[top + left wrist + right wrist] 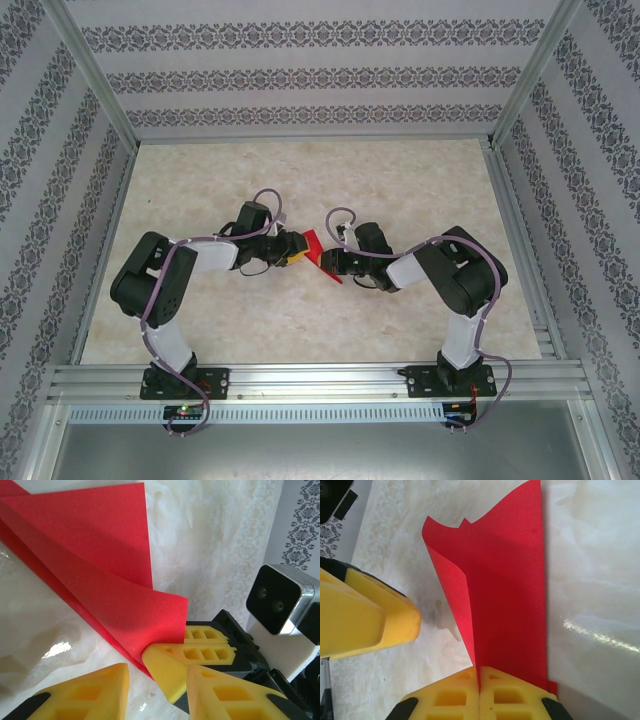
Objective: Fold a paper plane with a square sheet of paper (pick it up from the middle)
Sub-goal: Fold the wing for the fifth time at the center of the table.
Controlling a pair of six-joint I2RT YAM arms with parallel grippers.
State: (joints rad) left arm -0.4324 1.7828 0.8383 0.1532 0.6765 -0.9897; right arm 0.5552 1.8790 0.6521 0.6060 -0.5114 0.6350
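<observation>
Right jaws clamping paper (creased), arm bent

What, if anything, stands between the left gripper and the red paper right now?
Only the right gripper: its fingers are shut on the near corner of the paper, directly in front of the open left gripper. The rest of the paper looks unobstructed from that side.
</observation>
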